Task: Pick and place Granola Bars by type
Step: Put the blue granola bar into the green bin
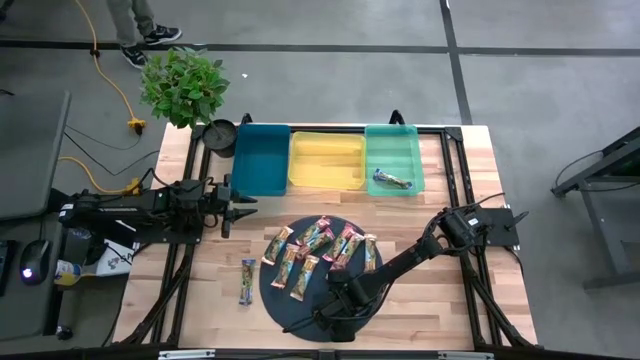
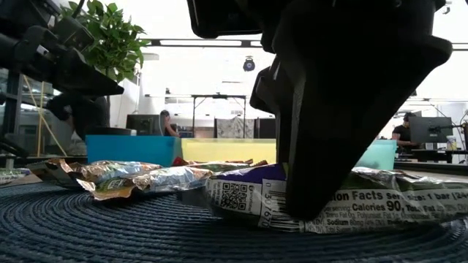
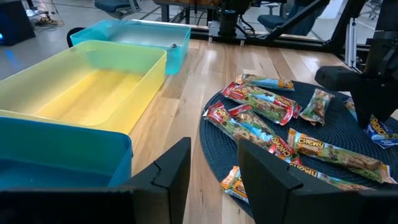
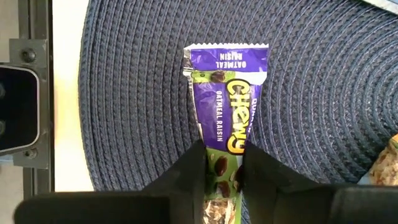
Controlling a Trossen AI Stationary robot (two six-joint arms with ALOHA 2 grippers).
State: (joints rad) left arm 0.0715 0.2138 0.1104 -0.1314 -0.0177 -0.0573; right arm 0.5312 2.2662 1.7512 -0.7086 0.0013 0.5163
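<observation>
Gripping a purple-wrapped bar [image 4: 229, 118] around its middle, the right gripper [image 4: 222, 171] sits low over the near part of the round dark mat [image 1: 300, 312], its two fingers closed against the wrapper's sides while the bar lies flat on the weave. Remaining Granola Bars [image 1: 320, 248]: a loose cluster of red and orange-green wrappers across the mat's far half, some overlapping. One blue-purple bar [image 1: 247, 280] lies off the mat on the wooden table [image 1: 470, 170], to the mat's left. One further bar [image 1: 392, 180] rests in the green tray [image 1: 392, 138]; yellow tray [image 1: 326, 160] and blue tray [image 1: 261, 158] stand beside it in a row. Left gripper [image 1: 240, 206]: held above the table near the blue tray, fingers parted, holding nothing.
</observation>
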